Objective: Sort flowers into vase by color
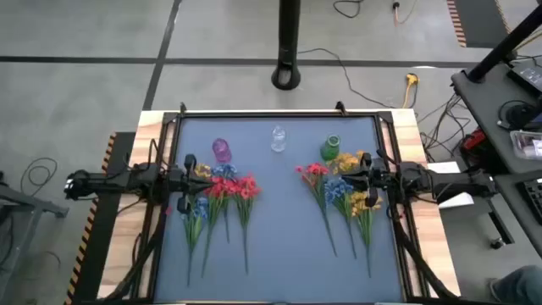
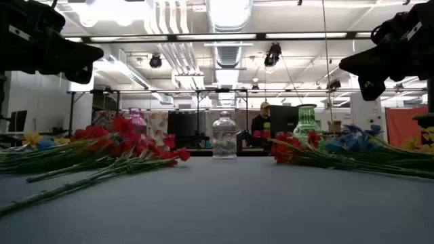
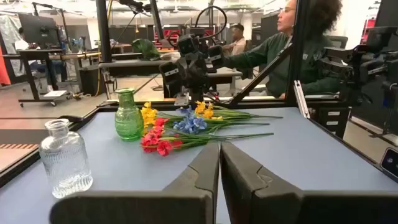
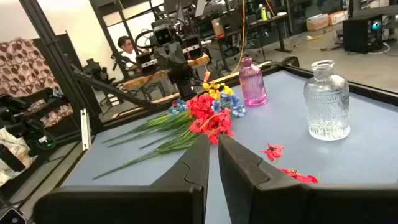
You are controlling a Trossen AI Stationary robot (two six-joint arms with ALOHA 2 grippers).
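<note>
Flowers, left bunch (image 1: pixel 218 193): red, blue and yellow sprigs lie mixed on the blue surface (image 1: pixel 279 246), directly below and just ahead of the left claw (image 1: pixel 188 174); stems trail away toward the near edge.
Flowers, right bunch (image 1: pixel 345 193): a second mixed pile of red, blue and yellow-orange sprigs lies under and just ahead of the right claw (image 1: pixel 370 180).
Red blossom (image 4: pixel 272 151): on the red sprig at the inner edge of the right bunch, just ahead of the right claw, between it and the clear vase.
Vases: pink vase (image 1: pixel 222 150) stands just beyond the left bunch, near the left claw; clear vase (image 1: pixel 279 139) stands midway between the two claws, well apart from both; green vase (image 1: pixel 330 147) stands close to the right claw, beside its bunch. No stems show in any vase.
Left claw: hovers above its bunch, fingers pressed together, holding nothing.
Right claw: hovers above its bunch, fingers nearly together, holding nothing.
Progress: judged not begun.
Risk, tangling: colours overlap, so a grasp may lift several sprigs at once.
Risk, tipping: long stems could knock a narrow-necked vase over during insertion.
Risk, shedding: blossoms may detach.
</note>
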